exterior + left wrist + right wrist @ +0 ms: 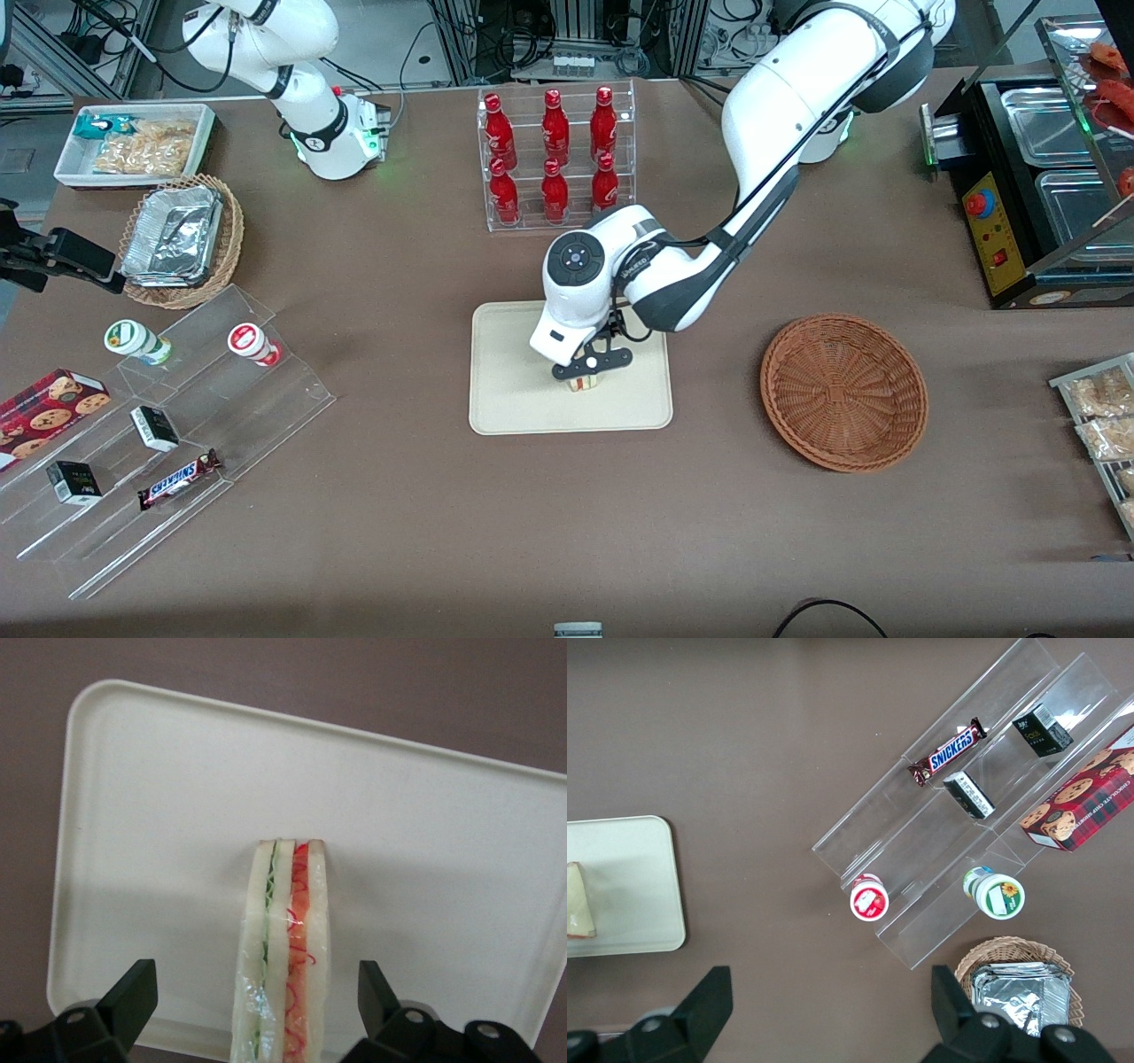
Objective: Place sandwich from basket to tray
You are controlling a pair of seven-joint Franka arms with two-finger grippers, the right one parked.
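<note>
One sandwich [283, 948] on tray [514, 408], claw [257, 1005] open

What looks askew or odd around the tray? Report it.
Nothing looks spilled or damaged. The sandwich stands on its edge on the tray, wrap intact, around the middle. The tool sits over it with fingers open and apart from the bread. The basket is upright, with nothing in it.

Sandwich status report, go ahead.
End effector open, low over the tray, fingers apart either side of the sandwich. Sandwich on the tray, released. Basket empty. Nothing in the way.
</note>
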